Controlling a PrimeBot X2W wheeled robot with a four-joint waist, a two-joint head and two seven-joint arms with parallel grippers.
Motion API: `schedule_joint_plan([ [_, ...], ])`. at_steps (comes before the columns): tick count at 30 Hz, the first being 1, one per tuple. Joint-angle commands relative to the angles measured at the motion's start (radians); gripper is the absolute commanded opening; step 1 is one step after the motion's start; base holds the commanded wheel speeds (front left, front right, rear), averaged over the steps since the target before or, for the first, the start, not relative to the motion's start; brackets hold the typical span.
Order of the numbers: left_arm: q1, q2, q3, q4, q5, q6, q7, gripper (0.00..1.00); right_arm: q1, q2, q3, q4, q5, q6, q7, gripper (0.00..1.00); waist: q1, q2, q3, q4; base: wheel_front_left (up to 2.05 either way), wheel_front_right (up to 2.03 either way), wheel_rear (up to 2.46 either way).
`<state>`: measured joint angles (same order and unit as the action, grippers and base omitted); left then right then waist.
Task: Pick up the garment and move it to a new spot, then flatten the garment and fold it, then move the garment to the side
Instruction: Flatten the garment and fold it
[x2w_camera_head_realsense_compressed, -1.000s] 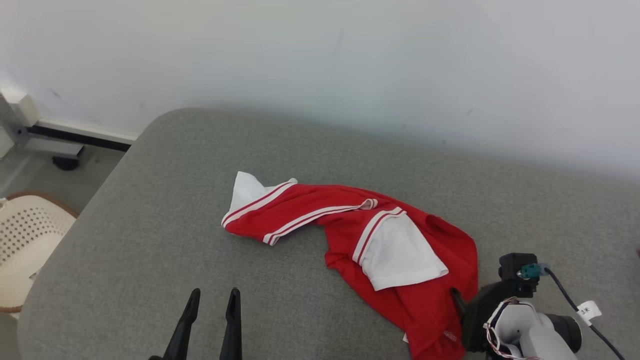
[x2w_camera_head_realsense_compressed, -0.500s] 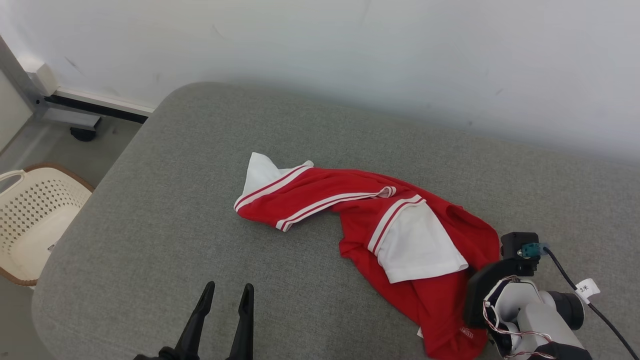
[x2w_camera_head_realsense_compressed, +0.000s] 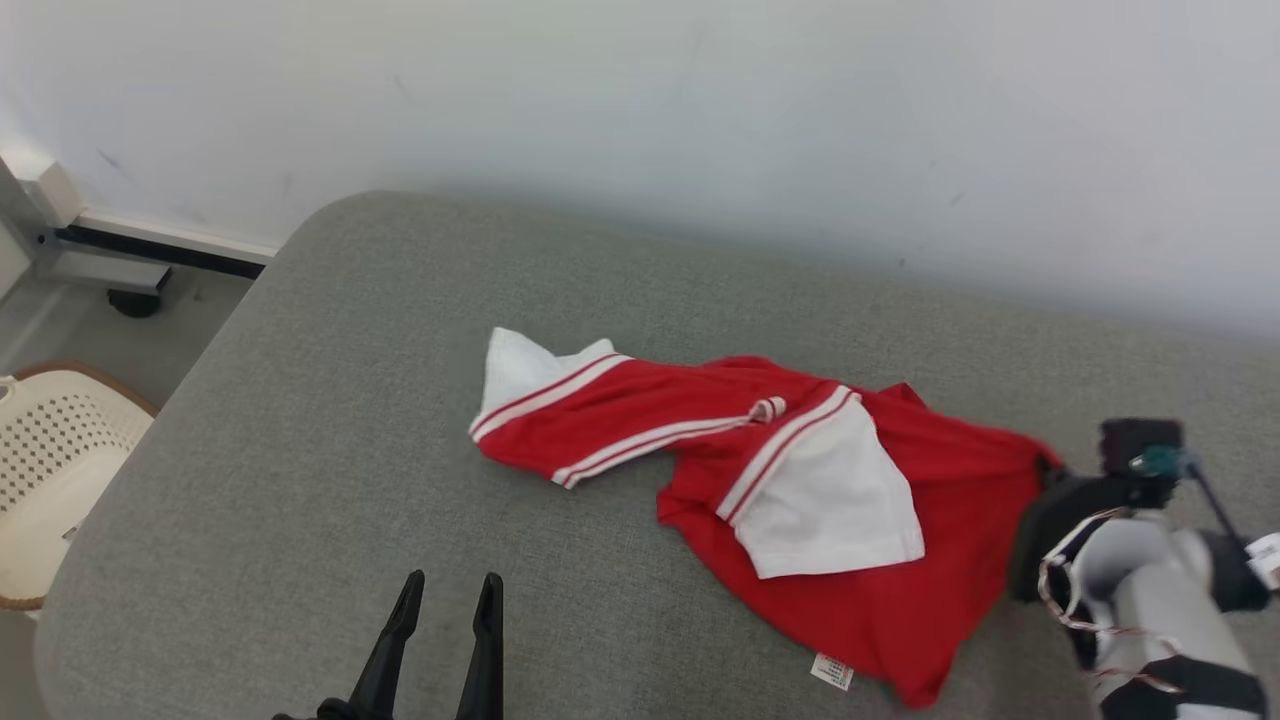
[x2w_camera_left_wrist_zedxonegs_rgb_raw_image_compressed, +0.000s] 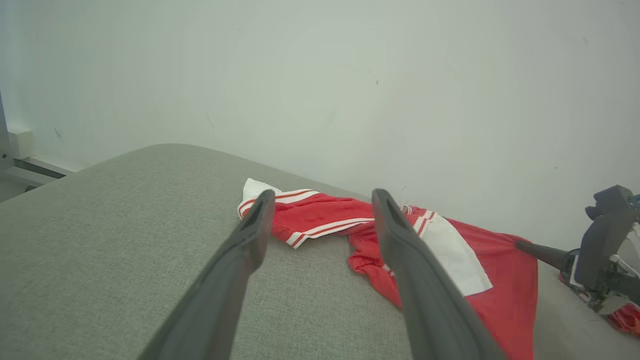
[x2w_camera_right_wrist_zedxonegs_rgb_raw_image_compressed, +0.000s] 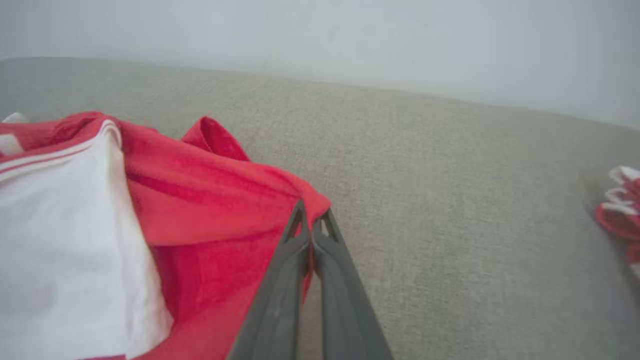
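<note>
- The garment – a red shirt with white sleeves and white stripes – lies crumpled on the grey cushion, from about its middle out toward its right side.
- One striped sleeve stretches toward the cushion's left edge and ends in a white tip; the other white sleeve lies folded over the red body.
- A small white label shows at the hem nearest the cushion's front edge.
- The right gripper is at the garment's right end, its two dark fingers pressed together on a pinch of red cloth. The fabric runs taut in a point up to the fingertips.
- The left gripper sits low by the cushion's front edge, left of the middle, with its fingers spread and nothing between them – well apart from the garment.
- A pale wall runs behind the cushion's back edge.
- A white perforated basket with a brown rim stands on the floor beyond the cushion's left edge.
- In the right wrist view a small red-and-white thing lies toward the cushion's right edge, too blurred to tell.
</note>
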<state>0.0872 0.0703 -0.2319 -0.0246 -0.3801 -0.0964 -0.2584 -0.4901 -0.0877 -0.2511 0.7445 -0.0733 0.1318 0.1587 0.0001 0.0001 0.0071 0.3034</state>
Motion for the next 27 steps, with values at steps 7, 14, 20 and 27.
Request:
schedule_joint_plan([
  [7,-0.018,-0.001,-0.009,0.013,-0.018,0.002,-0.004,1.0,-0.041,-0.125,-0.033,-0.145,-0.05,-0.002,0.087,0.0,-0.0001,-0.0001,0.001,0.0,0.0,0.0,0.0],
  [14,-0.042,0.005,0.003,0.044,-0.034,-0.008,-0.006,1.0,-0.103,-0.236,-0.028,-0.198,-0.075,-0.002,0.178,0.26,-0.0001,-0.0001,0.016,0.027,0.0,0.0,0.0],
  [20,-0.033,0.017,-0.006,0.067,-0.044,-0.018,-0.008,1.0,-0.027,-0.215,-0.073,-0.124,-0.092,-0.002,0.228,1.0,-0.0001,-0.0001,-0.013,0.023,0.0,0.0,0.0],
  [27,0.004,0.026,0.005,0.072,-0.058,-0.011,-0.006,1.0,0.1,-0.147,-0.075,-0.224,-0.055,-0.002,0.189,1.0,-0.0001,-0.0001,-0.046,-0.059,0.0,0.0,0.0],
])
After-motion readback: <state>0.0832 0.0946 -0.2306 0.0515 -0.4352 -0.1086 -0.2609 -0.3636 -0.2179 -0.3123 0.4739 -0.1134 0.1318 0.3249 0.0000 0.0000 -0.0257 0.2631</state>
